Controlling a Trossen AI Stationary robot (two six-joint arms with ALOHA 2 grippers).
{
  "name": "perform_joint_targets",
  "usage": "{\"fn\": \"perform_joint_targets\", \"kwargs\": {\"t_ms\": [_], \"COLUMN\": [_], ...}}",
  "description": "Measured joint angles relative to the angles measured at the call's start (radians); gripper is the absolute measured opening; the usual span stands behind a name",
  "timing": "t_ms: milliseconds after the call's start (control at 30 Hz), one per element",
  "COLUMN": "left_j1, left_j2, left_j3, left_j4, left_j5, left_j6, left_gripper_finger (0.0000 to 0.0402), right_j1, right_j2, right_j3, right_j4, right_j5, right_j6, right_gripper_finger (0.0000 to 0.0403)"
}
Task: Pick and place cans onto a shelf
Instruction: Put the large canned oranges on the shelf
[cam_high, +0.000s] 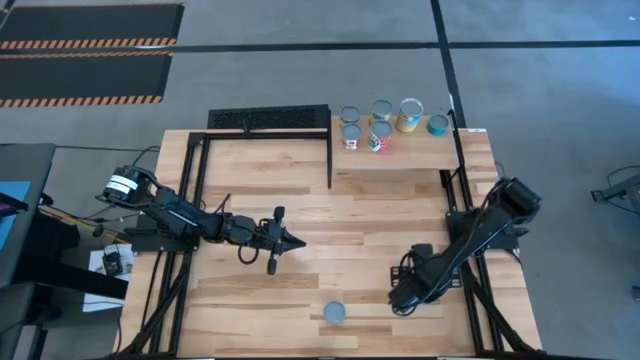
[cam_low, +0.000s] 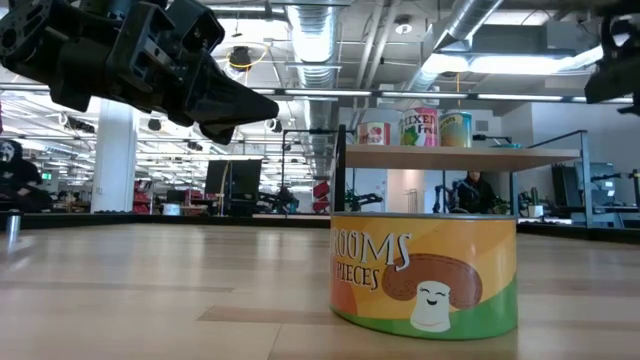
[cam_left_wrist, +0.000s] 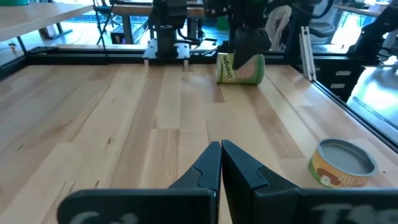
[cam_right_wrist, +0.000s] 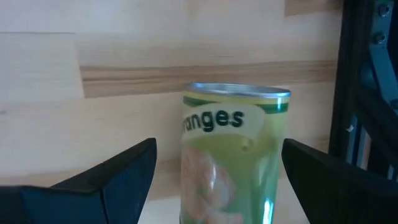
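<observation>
A green "oranges" can (cam_right_wrist: 233, 155) lies on its side on the table at the near right; it also shows in the left wrist view (cam_left_wrist: 241, 68). My right gripper (cam_right_wrist: 217, 162) is open over it, one finger on each side. In the high view this gripper (cam_high: 400, 298) hides the can. A yellow mushroom can (cam_high: 334, 313) stands upright near the front edge. My left gripper (cam_high: 295, 241) is shut and empty, above the table's middle. Several cans (cam_high: 380, 125) stand on the wooden shelf (cam_high: 420, 152) at the far right.
A black perforated rack (cam_high: 270, 118) stands at the far edge, left of the shelf. Black frame bars (cam_high: 330, 150) edge the shelf and run along the table's left and right sides. The mushroom can also shows close to the low camera (cam_low: 425, 275).
</observation>
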Motion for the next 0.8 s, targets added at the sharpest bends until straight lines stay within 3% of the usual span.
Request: {"fn": "perform_joint_targets", "kwargs": {"t_ms": [433,633,800], "left_j1": [0.000,0.000,0.000], "left_j2": [0.000,0.000,0.000], "left_j3": [0.000,0.000,0.000], "left_j4": [0.000,0.000,0.001], "left_j5": [0.001,0.001,0.002], "left_j6": [0.000,0.000,0.000], "left_gripper_finger": [0.0002,0.0002,0.0002], "right_j1": [-0.033,-0.057,-0.080], "right_j2": [0.030,0.023,0.023], "right_j3": [-0.099,-0.139,-0.122], "right_j4": [0.090,0.192,0.164], "right_j5": [-0.038,-0.014,0.022], "right_j6": [-0.057,-0.146,-0.219], "right_gripper_finger": [0.0364,0.0337,0.0314]}}
